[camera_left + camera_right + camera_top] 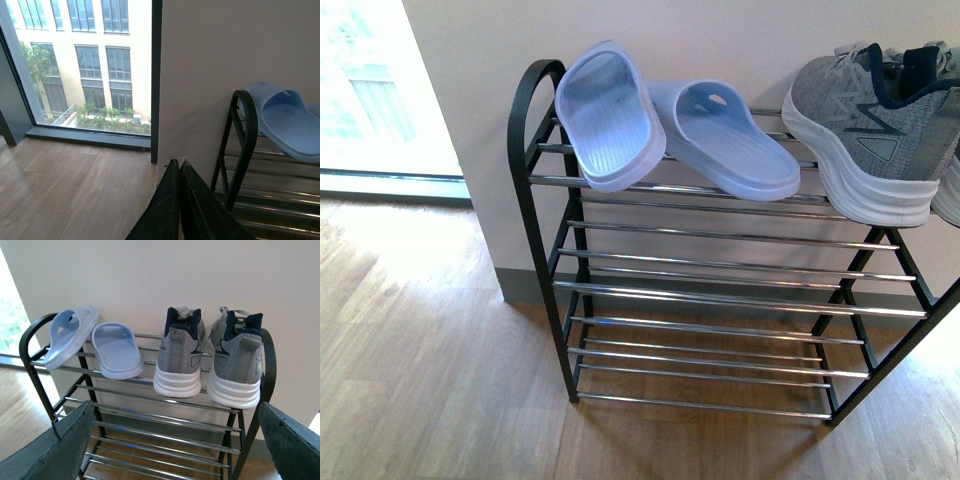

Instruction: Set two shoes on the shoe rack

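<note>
Right wrist view: sneakers [207,360] on rack [150,412] beyond spread right hand [170,450]; left hand [180,200] clenched, empty.

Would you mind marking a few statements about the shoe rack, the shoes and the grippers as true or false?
1. Both grey sneakers stand on the top tier of the shoe rack. True.
2. The pale blue slides lie on the floor beside the rack. False: they are on the top tier, and the outer one is tipped up against the arched end.
3. The lower tiers hold no shoes. True.
4. The left gripper is wide open. False: its fingers are closed together, holding nothing.
5. The right gripper grips a sneaker. False: it is open and empty.
</note>
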`<action>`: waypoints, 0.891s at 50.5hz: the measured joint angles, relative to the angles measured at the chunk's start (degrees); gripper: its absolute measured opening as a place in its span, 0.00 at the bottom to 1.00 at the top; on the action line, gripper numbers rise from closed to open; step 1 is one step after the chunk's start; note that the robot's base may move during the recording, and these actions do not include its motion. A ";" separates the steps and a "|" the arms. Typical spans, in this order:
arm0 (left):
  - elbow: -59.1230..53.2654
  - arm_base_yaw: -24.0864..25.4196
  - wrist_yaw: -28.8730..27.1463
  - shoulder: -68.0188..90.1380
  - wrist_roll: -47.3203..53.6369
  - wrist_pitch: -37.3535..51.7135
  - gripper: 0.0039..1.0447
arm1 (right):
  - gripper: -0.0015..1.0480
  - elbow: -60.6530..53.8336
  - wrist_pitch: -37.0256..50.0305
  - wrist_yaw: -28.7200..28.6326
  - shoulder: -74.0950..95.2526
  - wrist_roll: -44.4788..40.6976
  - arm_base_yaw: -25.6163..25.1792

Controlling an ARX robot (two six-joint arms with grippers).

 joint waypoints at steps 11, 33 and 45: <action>0.00 0.00 0.00 -2.69 0.00 -2.62 0.01 | 0.91 0.00 0.00 0.00 0.00 0.00 0.00; 0.00 0.09 0.00 -12.68 0.04 -13.68 0.01 | 0.91 0.00 0.02 0.00 -0.02 0.00 0.00; 0.00 0.09 0.00 -12.68 0.04 -13.68 0.39 | 0.91 0.00 0.00 0.00 0.00 0.00 0.00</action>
